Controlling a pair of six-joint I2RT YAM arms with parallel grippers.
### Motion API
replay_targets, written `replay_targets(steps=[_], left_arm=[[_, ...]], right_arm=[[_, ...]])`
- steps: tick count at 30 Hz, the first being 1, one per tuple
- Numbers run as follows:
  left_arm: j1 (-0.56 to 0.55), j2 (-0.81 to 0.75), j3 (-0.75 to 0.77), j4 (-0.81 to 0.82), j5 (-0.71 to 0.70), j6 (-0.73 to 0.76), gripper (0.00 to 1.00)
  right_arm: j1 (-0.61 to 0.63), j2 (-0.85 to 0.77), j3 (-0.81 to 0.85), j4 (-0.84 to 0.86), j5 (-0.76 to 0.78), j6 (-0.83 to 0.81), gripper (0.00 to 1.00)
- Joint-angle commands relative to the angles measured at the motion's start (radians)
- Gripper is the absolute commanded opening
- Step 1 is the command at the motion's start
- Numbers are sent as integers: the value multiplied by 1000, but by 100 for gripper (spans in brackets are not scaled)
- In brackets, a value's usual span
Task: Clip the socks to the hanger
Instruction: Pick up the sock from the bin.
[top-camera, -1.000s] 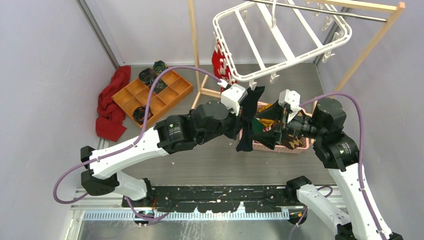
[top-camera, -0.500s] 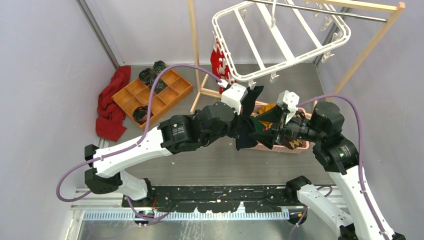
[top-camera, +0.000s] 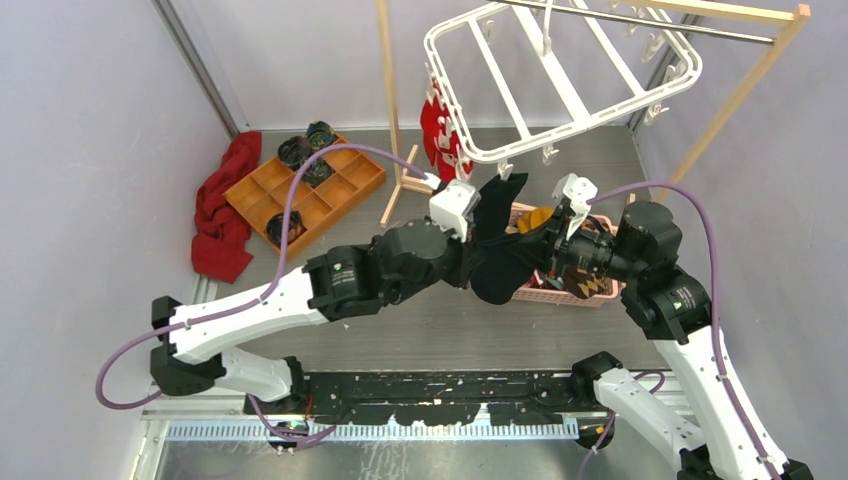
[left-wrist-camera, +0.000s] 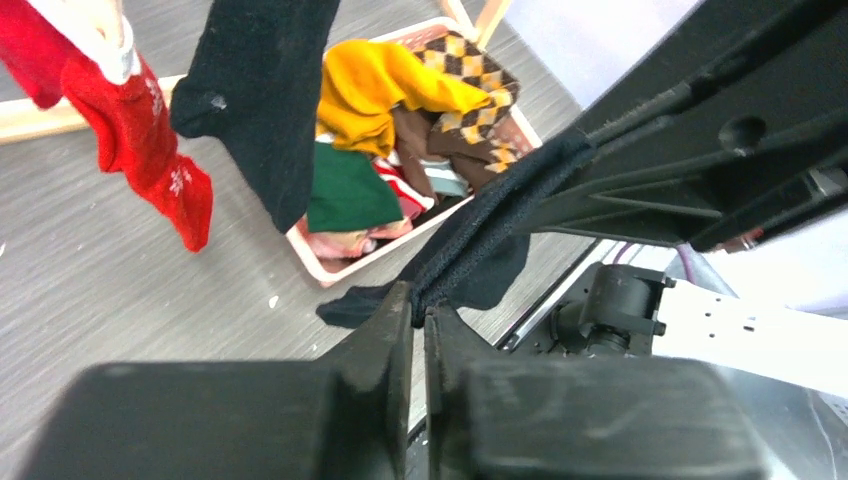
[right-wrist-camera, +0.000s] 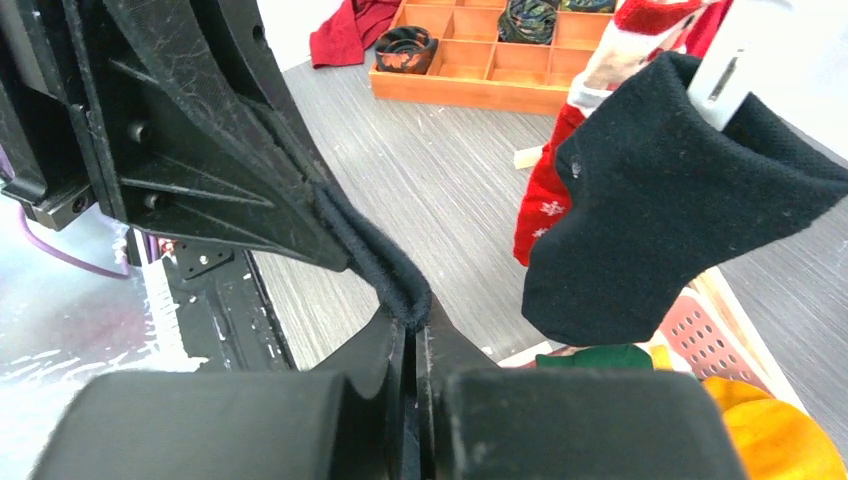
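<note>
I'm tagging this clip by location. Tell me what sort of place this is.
Probably a robot test cell staged as a laundry corner: plain panel walls close it in, a white clip hanger hangs on a wooden rack, a pink basket holds socks.

The hanger is rendered in white, and beside it a black sock, a red sock flecked with small white snowflakes and a second black sock are seen. In the pale pink basket, a mustard-yellow sock, a brown sock patterned with cream and yellow argyle diamonds, and a plain green piece are shown. A red cloth and an orange-brown tray are set against the grey wood-grain floor.
</note>
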Motion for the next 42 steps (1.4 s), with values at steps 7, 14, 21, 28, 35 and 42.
replay_targets(steps=[7,14,21,28,35,42], left_arm=[[32,-474,-662,810,351,375,76],[41,-560,-817,998,413,512,82],[42,-404,-806,1215,513,519,78],[45,-322,-807,1333,521,499,59],[49,-295,-807,1364,537,473,29],[57,-302,-814,1340,523,474,1]], right_arm=[[-46,-37,6,-65,-212,-209,1],[-57,-41,-18,-76,-405,-343,1],[-56,-32,-35,0,-459,-317,1],[-56,-39,-60,89,-472,-226,1],[-58,-44,-71,117,-460,-192,1],[-66,-50,-69,127,-448,-164,1]])
